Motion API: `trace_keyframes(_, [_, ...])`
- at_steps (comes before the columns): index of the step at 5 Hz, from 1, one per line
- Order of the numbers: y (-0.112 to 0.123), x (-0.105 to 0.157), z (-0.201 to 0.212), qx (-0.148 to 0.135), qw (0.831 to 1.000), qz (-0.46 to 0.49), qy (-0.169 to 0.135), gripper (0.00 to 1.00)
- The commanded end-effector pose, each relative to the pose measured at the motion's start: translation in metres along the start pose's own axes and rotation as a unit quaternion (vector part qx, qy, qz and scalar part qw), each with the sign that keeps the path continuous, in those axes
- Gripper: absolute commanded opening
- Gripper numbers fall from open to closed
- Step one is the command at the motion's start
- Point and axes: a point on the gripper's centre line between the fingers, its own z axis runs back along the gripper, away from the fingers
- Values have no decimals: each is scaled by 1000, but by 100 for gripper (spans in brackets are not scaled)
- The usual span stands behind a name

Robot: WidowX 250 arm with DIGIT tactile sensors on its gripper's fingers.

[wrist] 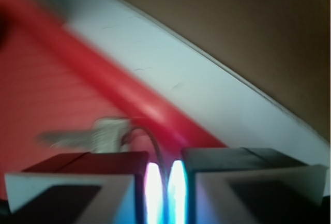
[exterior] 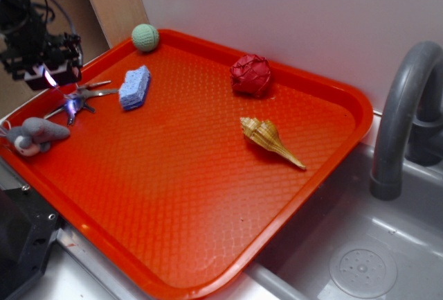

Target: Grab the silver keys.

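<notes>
Black and boxy, the claw [exterior: 47, 73] hangs over the far left corner of the orange tray [exterior: 208, 196], its lit fingertips pointing down. In the wrist view the two fingers [wrist: 77, 182] stand nearly together, with only a narrow glowing slit between them, and a thin dark wire loop rises out of that slit; it seems the claw is pinching the ring of the silver keys [exterior: 82, 99], though the blur leaves this short of certain. The flat grey blades of the keys [wrist: 98, 136] show just beyond the fingertips, against the tray's ribbed surface. In the exterior view the bunch lies fanned below the claw, near the tray's left rim.

Just right of the keys a blue sponge [exterior: 134, 88] lies on the tray, close but apart from them. A grey plush mouse [exterior: 34, 136] sits nearer the camera, by the left rim. A pale green ball [exterior: 145, 37] rests in the far corner. Well apart to the right are a crumpled red ball [exterior: 250, 75] and a tan spiral seashell [exterior: 268, 140]. Beyond the tray's right edge stands a grey faucet [exterior: 405, 113] over a grey sink [exterior: 360, 258].
</notes>
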Motion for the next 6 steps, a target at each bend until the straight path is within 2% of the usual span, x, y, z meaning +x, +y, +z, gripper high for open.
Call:
trace_keyframes(1, [-55,-30,124,-127,964,-234,-25,0])
trace_keyframes(2, [-76,-34,176,-125,930,-346,-18,0])
trace_keyframes(3, [-90,-54,223,-129,892,-433,-21,0])
trace_keyframes(4, [-100,-72,217,-100,882,-460,-28,0])
trace_keyframes(6, [-91,-60,219,-113,882,-458,-13,0])
